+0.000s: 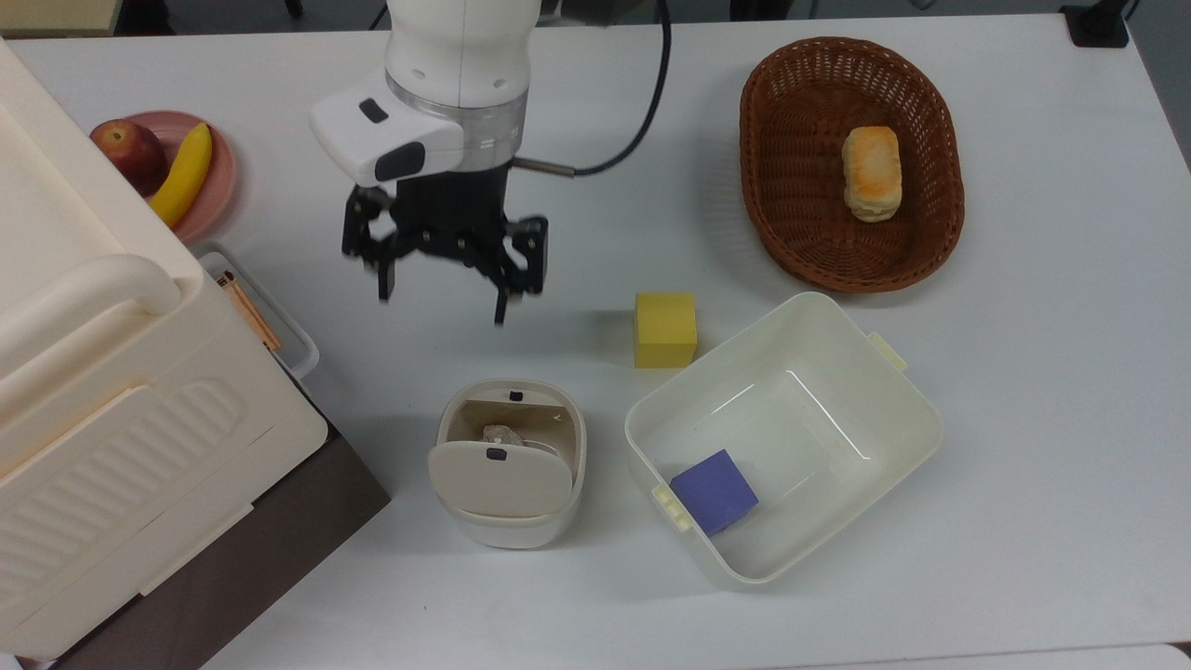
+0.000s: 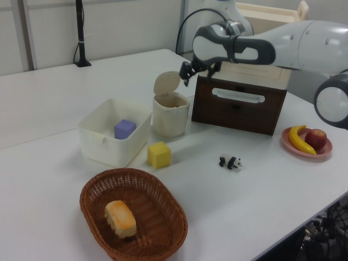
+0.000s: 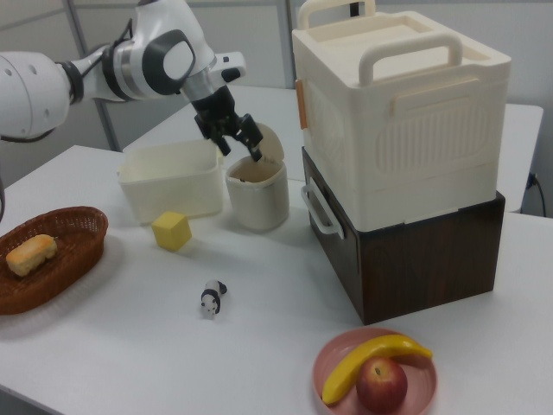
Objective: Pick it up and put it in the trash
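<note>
1. The gripper hangs in the air with its two fingers spread apart and nothing between them.
2. In the top view it sits above the table, apart from the bin that stands nearer the top view's bottom edge; in the right view the gripper is just above the bin's raised lid.
3. The paper ball lies inside the bin, partly hidden by the lid, which is tipped open.
4. The bin stands near the middle of the table, between the big brown box with a cream case on top at the top view's left edge and the white tub just beside it.
5. A purple block lies in the tub's corner nearest the bin.
6. A yellow cube rests on the table just beside the tub's rim.
7. A wicker basket holding a bread roll sits toward the table's far right corner in the top view.
8. A pink plate with a banana and an apple sits near the right view's bottom edge.
9. A small panda figure lies on open table, well apart from the bin.
</note>
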`<act>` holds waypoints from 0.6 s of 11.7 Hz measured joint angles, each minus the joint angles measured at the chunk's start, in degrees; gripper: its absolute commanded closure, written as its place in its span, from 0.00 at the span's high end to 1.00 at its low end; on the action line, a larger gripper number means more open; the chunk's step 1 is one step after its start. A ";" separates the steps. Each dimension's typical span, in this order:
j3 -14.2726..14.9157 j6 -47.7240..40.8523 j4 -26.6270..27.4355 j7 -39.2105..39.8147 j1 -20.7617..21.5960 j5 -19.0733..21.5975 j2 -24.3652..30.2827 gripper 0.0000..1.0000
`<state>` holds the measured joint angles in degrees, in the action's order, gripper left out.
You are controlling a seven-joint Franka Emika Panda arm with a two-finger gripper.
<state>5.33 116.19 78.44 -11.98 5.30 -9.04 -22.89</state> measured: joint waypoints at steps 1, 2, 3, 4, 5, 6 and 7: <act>-0.05 -6.29 0.00 0.13 0.08 0.00 0.98 1.00; -0.18 -11.78 0.00 0.68 0.15 0.36 1.87 1.00; -0.20 -16.48 0.01 2.03 0.18 2.60 2.72 1.00; -0.14 -20.78 0.01 4.16 0.09 5.36 3.84 1.00; -0.08 -23.51 0.19 5.11 -0.14 6.50 4.94 1.00; -0.08 -24.37 0.70 5.18 -0.36 7.00 5.69 1.00; -0.08 -24.39 1.25 5.27 -0.57 7.27 6.07 1.00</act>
<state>5.25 91.80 79.70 -6.71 4.73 -1.77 -16.82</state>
